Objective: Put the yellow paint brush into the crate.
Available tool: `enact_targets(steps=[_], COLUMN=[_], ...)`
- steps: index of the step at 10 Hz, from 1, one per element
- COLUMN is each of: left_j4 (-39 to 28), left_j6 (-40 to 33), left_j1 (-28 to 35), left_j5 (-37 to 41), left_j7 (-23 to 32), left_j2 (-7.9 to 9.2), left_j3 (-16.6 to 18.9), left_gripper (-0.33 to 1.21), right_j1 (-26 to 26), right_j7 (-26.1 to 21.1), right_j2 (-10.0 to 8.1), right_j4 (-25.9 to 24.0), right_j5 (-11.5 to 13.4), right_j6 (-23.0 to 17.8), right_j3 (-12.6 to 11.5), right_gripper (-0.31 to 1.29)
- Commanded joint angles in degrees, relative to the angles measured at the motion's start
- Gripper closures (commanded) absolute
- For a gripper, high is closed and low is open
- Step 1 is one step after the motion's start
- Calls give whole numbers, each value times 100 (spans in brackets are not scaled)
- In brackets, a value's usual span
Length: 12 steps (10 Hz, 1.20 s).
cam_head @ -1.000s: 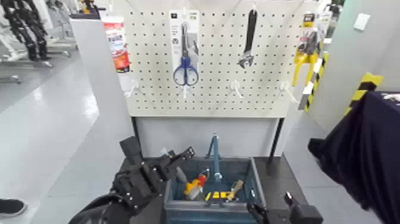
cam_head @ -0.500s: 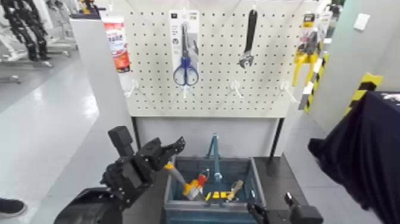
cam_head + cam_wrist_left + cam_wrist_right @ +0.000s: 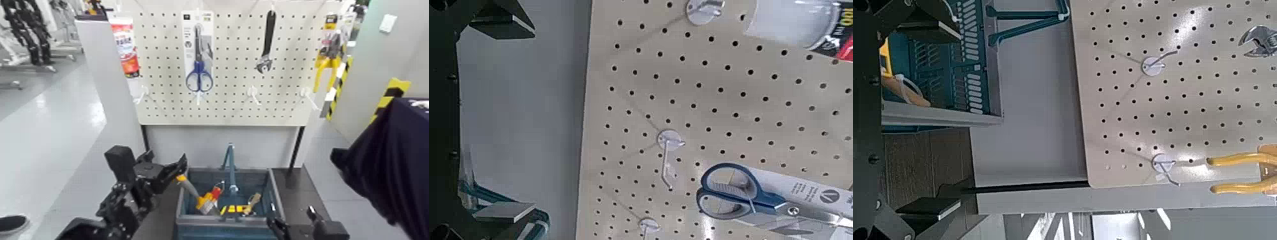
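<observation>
In the head view, the yellow paint brush [image 3: 197, 193] leans inside the crate [image 3: 276, 191], its yellow-tipped handle slanting up to the left rim and its bristles low inside. The left pincer [image 3: 168, 163], open and empty, hangs beside that rim, near the handle's tip; the right pincer [image 3: 291, 216], also open, waits idle by the crate's near right corner. The crate's upright teal handle [image 3: 232, 167] stands between the brush and a tan-ended item [image 3: 253, 200]. A red-and-yellow tool [image 3: 216, 191] lies against the brush, with a yellow-and-black piece [image 3: 235, 209] beside it. The crate sits on a dark surface [image 3: 297, 198] before a pegboard [image 3: 223, 108] hung with a red-and-white packet [image 3: 125, 48], blue-handled scissors [image 3: 199, 75], a black-handled wrench [image 3: 267, 48] and yellow-handled pliers [image 3: 329, 60]. Dark cloth [image 3: 389, 159] drapes at right; a person's shoe [image 3: 11, 223] shows at lower left.

In the left wrist view, the pincer's parts stand wide apart beside the pegboard, with scissors and a bare hook [image 3: 669, 150] in sight.

In the right wrist view, the other pincer stands parted, with part of the crate, the pegboard and the pliers' yellow handles visible.
</observation>
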Motion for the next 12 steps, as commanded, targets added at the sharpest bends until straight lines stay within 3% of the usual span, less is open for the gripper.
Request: enact_targets(steps=[1,4,8,12], left_j4=[-503,-828,-512,-406], left_j6=[132,167,-650,-1116], left_j1=[571,1213,1776,2004], left_j5=[-548,-891,-1489,-1753], left_j7=[215,320,452,830], left_j2=[-83,-259,-461,-487], left_j3=[243,436,541,418], left_gripper=[9,9,9,9], right_j1=[20,46,64,73], right_j7=[0,0,35,26], right_j2=[-18,-26,-35,-35], right_j4=[-45,-89,-106,-124], right_j5=[0,0,0,18], right_j6=[-24,-94,-147,-138], right_j3=[-37,-64,-81,-90], right_gripper=[14,14,15,15])
